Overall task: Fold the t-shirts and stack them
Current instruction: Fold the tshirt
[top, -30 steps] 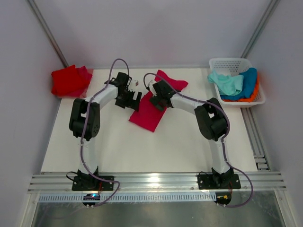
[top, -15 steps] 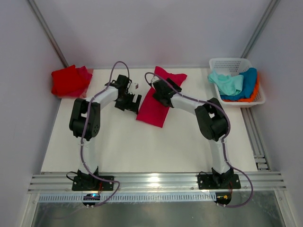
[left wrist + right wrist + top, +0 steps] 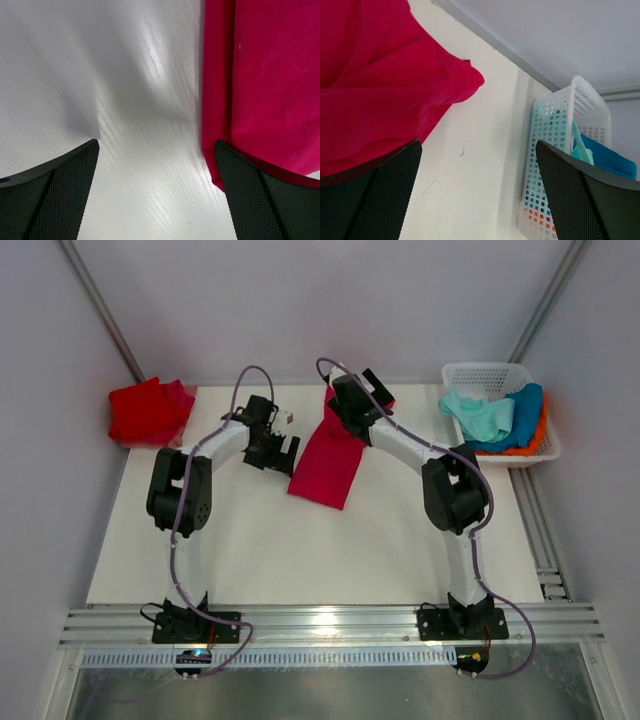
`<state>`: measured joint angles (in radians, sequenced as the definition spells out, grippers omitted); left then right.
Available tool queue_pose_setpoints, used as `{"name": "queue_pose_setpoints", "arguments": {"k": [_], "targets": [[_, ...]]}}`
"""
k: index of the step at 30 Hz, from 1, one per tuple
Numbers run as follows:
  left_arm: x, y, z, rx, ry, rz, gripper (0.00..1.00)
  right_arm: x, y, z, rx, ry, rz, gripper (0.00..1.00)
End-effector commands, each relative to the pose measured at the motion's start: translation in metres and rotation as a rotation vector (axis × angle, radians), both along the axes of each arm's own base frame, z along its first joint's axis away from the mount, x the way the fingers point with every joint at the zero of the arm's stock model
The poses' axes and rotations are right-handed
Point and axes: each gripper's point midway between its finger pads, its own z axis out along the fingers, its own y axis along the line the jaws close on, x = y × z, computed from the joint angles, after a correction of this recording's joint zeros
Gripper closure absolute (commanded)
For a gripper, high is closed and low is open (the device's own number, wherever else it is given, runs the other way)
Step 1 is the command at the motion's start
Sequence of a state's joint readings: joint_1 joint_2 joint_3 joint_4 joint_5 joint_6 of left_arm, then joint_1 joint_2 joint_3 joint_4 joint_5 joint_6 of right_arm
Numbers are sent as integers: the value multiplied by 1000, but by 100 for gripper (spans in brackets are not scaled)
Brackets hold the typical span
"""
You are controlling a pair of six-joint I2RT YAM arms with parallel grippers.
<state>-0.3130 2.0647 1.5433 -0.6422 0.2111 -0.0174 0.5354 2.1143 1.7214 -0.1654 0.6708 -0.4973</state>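
both arms bent at the elbow, extended forward; left gripper (image 3: 156,145) jaws wide apart, right gripper (image 3: 478,144) further out, jaws wide apart too

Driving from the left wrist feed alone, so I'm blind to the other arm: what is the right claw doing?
Observer: The right claw is open at the far end of the crimson-pink cloth t-shirt, gripping nothing.
Operator: Any stack started?
Observer: A red cloth bundle lies at the white table's far-left corner.
Operator: More shirts waiting?
Observer: A mint-green cloth, a blue cloth and an orange cloth sit in a white plastic lattice basket at the far right.
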Motion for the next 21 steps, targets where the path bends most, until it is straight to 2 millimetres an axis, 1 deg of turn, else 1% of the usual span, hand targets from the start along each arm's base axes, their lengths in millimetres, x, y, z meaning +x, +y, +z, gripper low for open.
{"name": "queue_pose_setpoints", "arguments": {"k": [1,2,3,4,5,6,9,10,12,13,18,19,21], "targets": [[24,-15,13,-58,-72,-23,1,24,-27,-26,15,2,-107,1],[24,-16,12,-64,-67,-21,1,30,-31,-28,25,13,-121,1],[24,-19,10,-75,-61,-21,1,33,-36,-35,29,28,-136,0],[25,-20,7,-78,-59,-17,1,38,-47,-54,18,56,-163,1],[25,-21,7,-82,-58,-16,1,42,-50,-54,15,53,-175,1],[26,-21,5,-82,-56,-16,1,44,-54,-66,0,72,-177,1],[26,-24,-2,-74,-49,-23,1,49,-60,-72,-34,82,-177,1],[26,-25,-5,-69,-43,-27,1,50,-61,-77,-51,92,-173,1],[26,-28,-6,-69,-42,-35,1,51,-60,-79,-60,98,-167,1],[26,-28,-7,-66,-45,-37,1,51,-60,-84,-66,108,-163,1],[24,-35,-13,-49,-38,-63,1,55,-60,-89,-102,121,-150,1],[23,-38,-14,-43,-38,-70,1,57,-59,-87,-104,116,-149,1],[22,-39,-15,-10,-40,-78,1,59,-58,-91,-123,125,-142,1]]}}
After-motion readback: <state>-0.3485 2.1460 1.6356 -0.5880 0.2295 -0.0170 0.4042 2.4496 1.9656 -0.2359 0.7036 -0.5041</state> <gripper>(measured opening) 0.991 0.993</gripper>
